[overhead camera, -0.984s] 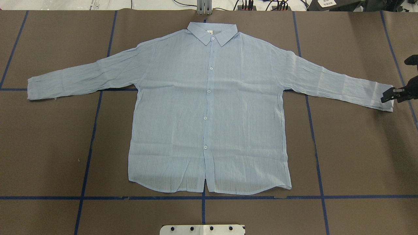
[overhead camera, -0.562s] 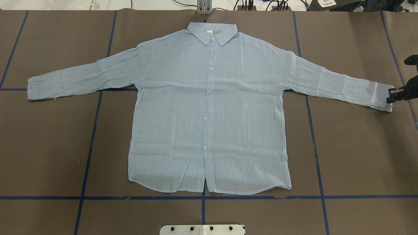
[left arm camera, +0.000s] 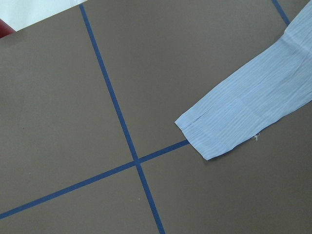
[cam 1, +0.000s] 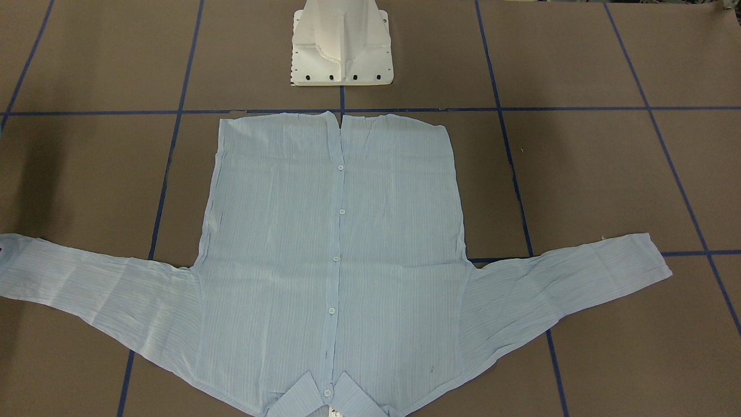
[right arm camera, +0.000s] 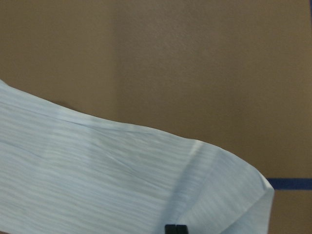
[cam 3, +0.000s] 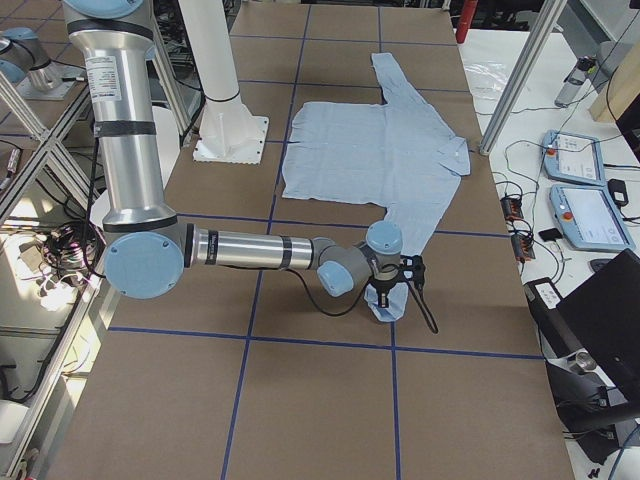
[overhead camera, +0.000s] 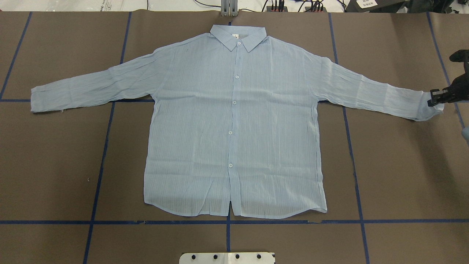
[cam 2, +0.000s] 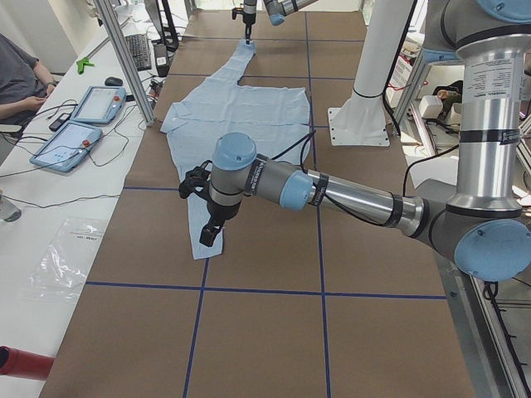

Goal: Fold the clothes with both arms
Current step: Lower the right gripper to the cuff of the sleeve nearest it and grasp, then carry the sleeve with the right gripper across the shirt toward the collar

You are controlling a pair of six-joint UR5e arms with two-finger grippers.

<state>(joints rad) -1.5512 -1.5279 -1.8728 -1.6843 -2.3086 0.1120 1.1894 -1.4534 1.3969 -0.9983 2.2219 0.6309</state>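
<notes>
Shirt (overhead camera: 234,128) is lying flat and buttoned, front up, on the brown table (overhead camera: 55,165), its collar at the far side and its sleeves spreading left and right. The right pincer (overhead camera: 436,101) is clamping the right cuff, which is curling up off the table. The left pincer (cam 2: 209,235) is hanging near the left cuff; whether it is apart or together cannot be told.

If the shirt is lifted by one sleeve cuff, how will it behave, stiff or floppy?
Probably floppy: the shirt is thin and crinkled, and its cuff curls where the right pincer holds it. Likely light, so the rest should drape and trail.
</notes>
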